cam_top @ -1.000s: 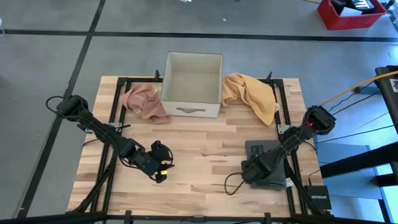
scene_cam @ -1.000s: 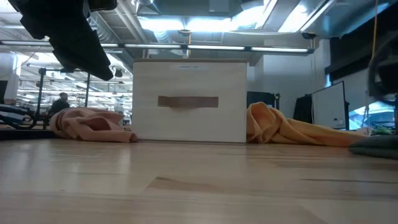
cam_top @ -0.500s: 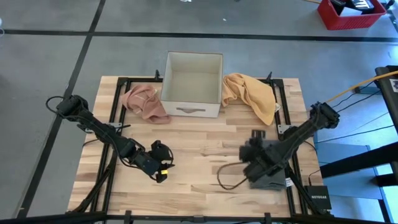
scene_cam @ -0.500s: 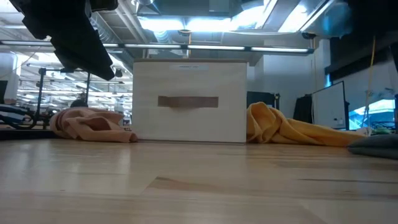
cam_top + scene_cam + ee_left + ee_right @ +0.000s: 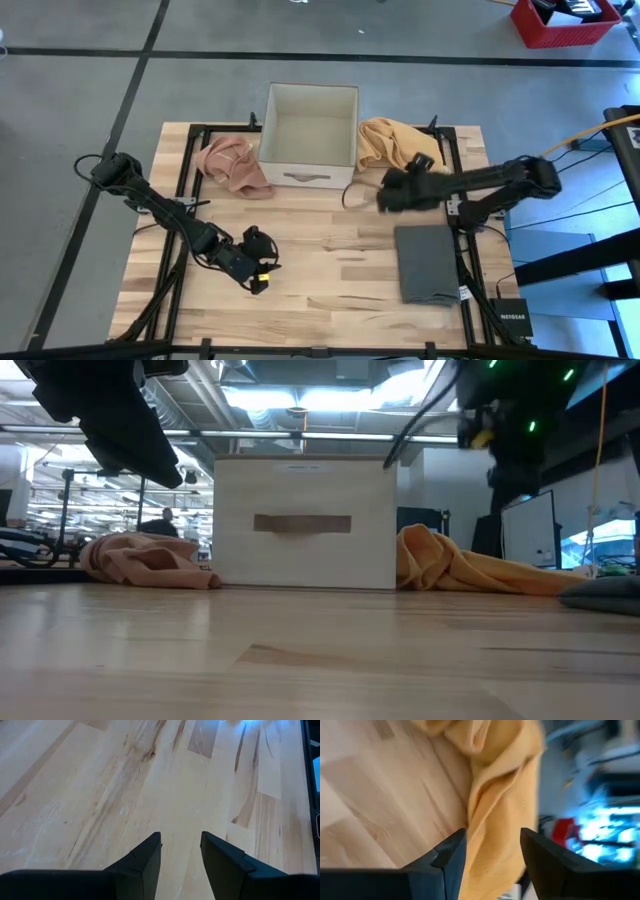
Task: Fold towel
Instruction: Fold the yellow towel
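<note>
The yellow towel [image 5: 403,151] lies crumpled at the far right of the bench [image 5: 330,255], just right of the white box [image 5: 310,135]. It looks soft, light and limp, so it should sag and is best pinched at a loose edge. The right hand [image 5: 392,194] hovers near it, fingers apart, empty; the left hand [image 5: 180,851] waits near left, released.

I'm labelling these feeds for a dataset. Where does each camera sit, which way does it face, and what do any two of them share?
High: overhead, straight down on the table, both arms, box.
Low: table height, level toward the box; arms enter from above.
Left wrist: past open fingers at bare wood.
Right wrist: past open fingers at the yellow towel.
Shared: high and low both show that towel, pink towel, grey towel.
</note>
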Action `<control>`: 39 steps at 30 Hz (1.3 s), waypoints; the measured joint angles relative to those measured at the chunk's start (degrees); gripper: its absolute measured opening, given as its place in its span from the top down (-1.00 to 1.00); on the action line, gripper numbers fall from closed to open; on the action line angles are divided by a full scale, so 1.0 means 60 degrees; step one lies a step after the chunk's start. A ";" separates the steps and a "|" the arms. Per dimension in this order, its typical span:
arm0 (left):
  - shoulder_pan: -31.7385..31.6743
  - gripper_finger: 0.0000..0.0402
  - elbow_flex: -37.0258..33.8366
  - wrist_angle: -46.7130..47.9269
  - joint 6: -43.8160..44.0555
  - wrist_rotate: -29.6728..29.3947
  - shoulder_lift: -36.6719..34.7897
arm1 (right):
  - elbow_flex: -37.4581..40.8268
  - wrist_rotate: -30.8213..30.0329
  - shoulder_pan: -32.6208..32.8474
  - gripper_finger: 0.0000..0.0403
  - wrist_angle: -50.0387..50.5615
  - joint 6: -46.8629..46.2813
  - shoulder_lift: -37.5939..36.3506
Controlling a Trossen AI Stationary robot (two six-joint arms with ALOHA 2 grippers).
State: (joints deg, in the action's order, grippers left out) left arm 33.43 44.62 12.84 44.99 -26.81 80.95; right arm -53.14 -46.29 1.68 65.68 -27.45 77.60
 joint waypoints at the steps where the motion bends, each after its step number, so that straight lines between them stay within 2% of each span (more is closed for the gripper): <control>1: 0.0000 0.35 0.0000 -0.0007 -0.0007 -0.0003 0.0000 | 0.0274 0.0380 -0.0504 0.07 -0.0478 0.0503 -0.0194; 5: 0.0000 0.35 0.0000 -0.0002 -0.0076 -0.0033 0.0000 | 0.1150 0.1958 -0.2521 0.07 -0.2037 0.1982 -0.0689; 9: 0.0000 0.35 0.0000 -0.0003 -0.0254 -0.0094 0.0000 | 0.1703 0.2603 -0.4126 0.07 -0.3107 0.2643 -0.0709; 13: 0.0000 0.35 0.0000 0.0000 -0.0328 -0.0098 0.0000 | 0.2238 0.4559 -0.5272 0.07 -0.4229 0.2925 -0.0705; 18: -0.0029 0.35 0.0000 0.0000 -0.0328 -0.0171 0.0000 | 0.2585 0.4399 -0.5887 0.08 -0.4256 0.2902 -0.0705; 20: -0.0033 0.35 0.0000 0.0000 -0.0328 -0.0171 0.0000 | 0.2676 0.4541 -0.5934 0.14 -0.4295 0.2909 -0.0705; 22: -0.0033 0.35 0.0000 0.0002 -0.0328 -0.0171 0.0000 | 0.2813 0.4582 -0.5913 0.30 -0.4454 0.2907 -0.0705; 26: -0.0033 0.35 0.0000 0.0000 -0.0328 -0.0171 0.0000 | 0.3160 0.4556 -0.5918 0.84 -0.4528 0.1849 -0.0653; 27: -0.0033 0.35 0.0000 0.0000 -0.0328 -0.0171 0.0000 | 0.3199 0.4587 -0.5916 0.91 -0.4487 0.1773 -0.0640; 32: -0.0024 0.35 0.0000 0.0000 -0.0315 -0.0167 0.0000 | 0.2576 0.4941 -0.4994 0.96 -0.3641 0.1639 -0.1056; 39: -0.0025 0.35 0.0000 -0.0007 -0.0495 -0.0167 0.0000 | 0.0284 0.4448 -0.2881 0.98 -0.1716 0.0427 -0.2410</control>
State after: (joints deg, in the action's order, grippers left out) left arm 33.28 44.62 12.80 42.03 -27.81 80.95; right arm -51.44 -19.60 -15.60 55.39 -24.89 63.13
